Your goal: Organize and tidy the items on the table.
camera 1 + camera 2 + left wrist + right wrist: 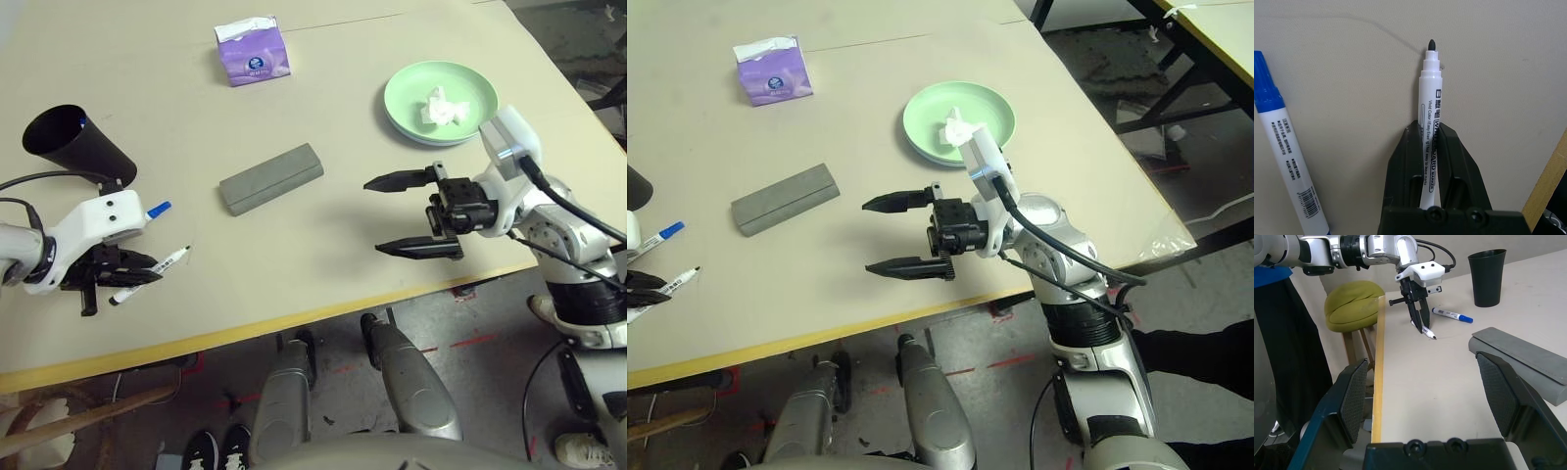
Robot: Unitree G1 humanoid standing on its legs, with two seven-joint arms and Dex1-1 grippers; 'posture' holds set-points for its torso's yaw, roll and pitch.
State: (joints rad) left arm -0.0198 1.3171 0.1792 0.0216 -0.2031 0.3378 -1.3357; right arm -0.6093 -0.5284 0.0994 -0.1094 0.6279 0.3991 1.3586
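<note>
My left gripper is shut on a white marker with a black tip, low over the table near its front left edge. The blue-capped marker lies beside it on the table. A grey oblong glasses case lies at the table's middle. My right gripper hovers open just right of the case, with nothing between its fingers. At the back right, a crumpled white tissue rests in a green plate stacked on a pale blue plate.
A black cup stands at the far left, behind my left gripper. A purple tissue pack sits at the back centre. The yellow front edge runs close to both grippers. A green-cushioned stool stands in front of the table's front edge, at the left.
</note>
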